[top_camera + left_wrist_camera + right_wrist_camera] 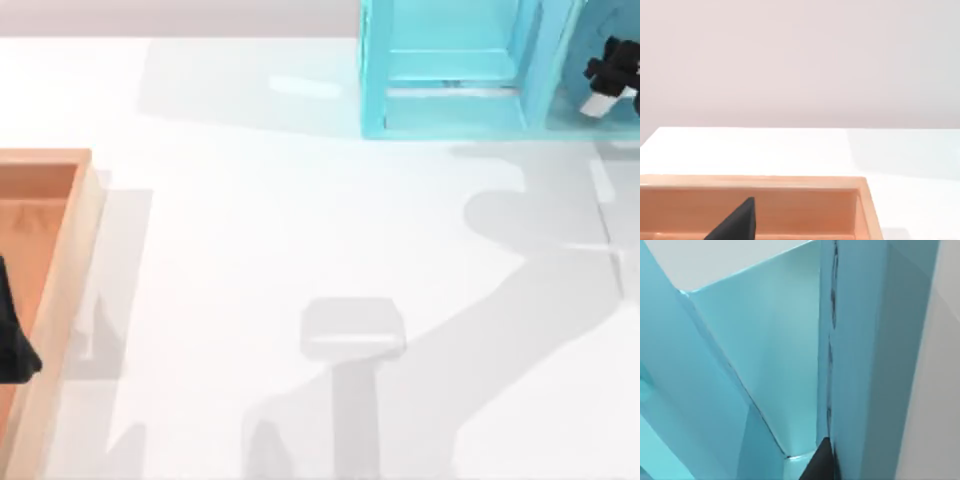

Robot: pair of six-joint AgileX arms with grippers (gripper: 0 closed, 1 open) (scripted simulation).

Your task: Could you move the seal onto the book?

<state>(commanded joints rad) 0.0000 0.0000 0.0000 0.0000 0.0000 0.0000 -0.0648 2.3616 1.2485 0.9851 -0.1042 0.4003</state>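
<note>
The seal and the book are out of view. My right gripper [610,75] is at the table's far right back corner, inside the right bay of a light cyan shelf unit [450,110]. In the right wrist view the shelf's cyan panels [765,340] stand very close, with a dark tip of the gripper against an upright panel. My left gripper [12,345] hangs at the left edge, over the inside of a wooden tray [62,270]. A dark tip of it shows before the tray's far wall [790,200] in the left wrist view.
The shelf unit stands along the back edge at the right, with upright dividers and a low shelf board. The wooden tray runs along the left edge, its rim raised. Grey shadows of the arms fall across the white tabletop [250,220] between them.
</note>
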